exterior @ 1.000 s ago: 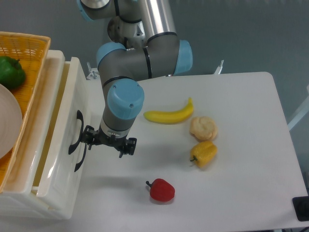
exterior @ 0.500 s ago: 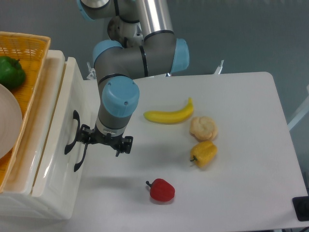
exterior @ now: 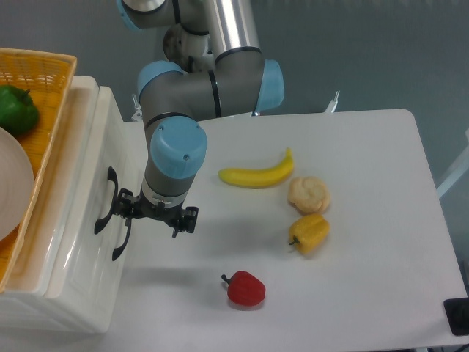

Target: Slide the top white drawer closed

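As the arm presses in from the table side, the top white drawer (exterior: 77,220) has slid leftward into its cabinet: a second ago its front panel stood well out with a wide strip of the tray open to view, and now the panel sits almost flush, with only a narrow cream ledge showing between it and the cabinet top. The hand (exterior: 154,213) has travelled left with it and sits low against the front panel, just beside the curved black handle (exterior: 105,200). Its fingers are spread wide apart and grip nothing; whether they touch the panel or the handle cannot be told from this view. The drawer appears nearly shut, so the task seems close to done, with perhaps a last short push left to seat the panel.

The drawer's inside is now hidden, and nothing can be said of its contents. A second black handle (exterior: 119,240) shows just below and to the right of the first; it likely belongs to the lower drawer, whose front is hard to separate from the upper one here. On top of the cabinet rests the orange woven basket (exterior: 45,81), which holds a green pepper (exterior: 16,108) and a white plate (exterior: 13,185), both cut off by the picture's left edge.

On the table (exterior: 366,257), well apart from the drawer, lie a banana (exterior: 256,173), a pale bun (exterior: 308,193), a yellow pepper (exterior: 310,232) and a red pepper (exterior: 245,288).
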{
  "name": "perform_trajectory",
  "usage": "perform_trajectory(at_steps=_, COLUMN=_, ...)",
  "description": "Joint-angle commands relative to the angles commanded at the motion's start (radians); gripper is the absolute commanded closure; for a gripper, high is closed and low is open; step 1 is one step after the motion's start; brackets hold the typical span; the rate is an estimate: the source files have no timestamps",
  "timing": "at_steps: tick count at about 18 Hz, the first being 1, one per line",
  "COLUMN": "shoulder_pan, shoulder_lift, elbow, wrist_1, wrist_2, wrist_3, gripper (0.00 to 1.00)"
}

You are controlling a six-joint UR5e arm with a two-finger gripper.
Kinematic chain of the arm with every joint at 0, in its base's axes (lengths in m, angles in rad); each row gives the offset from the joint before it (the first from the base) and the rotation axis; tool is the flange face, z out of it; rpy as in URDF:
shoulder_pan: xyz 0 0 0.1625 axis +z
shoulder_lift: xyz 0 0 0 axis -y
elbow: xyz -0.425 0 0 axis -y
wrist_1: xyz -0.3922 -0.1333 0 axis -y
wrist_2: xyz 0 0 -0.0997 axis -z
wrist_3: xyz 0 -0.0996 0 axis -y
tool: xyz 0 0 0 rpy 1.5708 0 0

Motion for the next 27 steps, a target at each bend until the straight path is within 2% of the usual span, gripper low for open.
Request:
perform_trajectory(at_steps=8, shoulder_pan=0.0, shoulder_lift=-0.003, elbow=0.002, wrist_1=0.0, wrist_2=0.0, wrist_3=0.0, gripper=0.0)
perform_trajectory(at_steps=15, shoulder_pan=0.054, shoulder_lift=0.0, elbow=0.026, wrist_1=0.008, wrist_2=0.026, wrist_3=0.044, gripper=0.0)
perform_trajectory(at_steps=19, shoulder_pan=0.08, shoulder_lift=0.035, elbow=0.031, wrist_1=0.0, wrist_2=0.188, wrist_3=0.184, gripper=0.0)
perform_trajectory(at_steps=27, shoulder_pan=0.181, shoulder_lift=0.081, elbow=0.046, wrist_1=0.0, wrist_2=0.307, wrist_3=0.443, gripper=0.0)
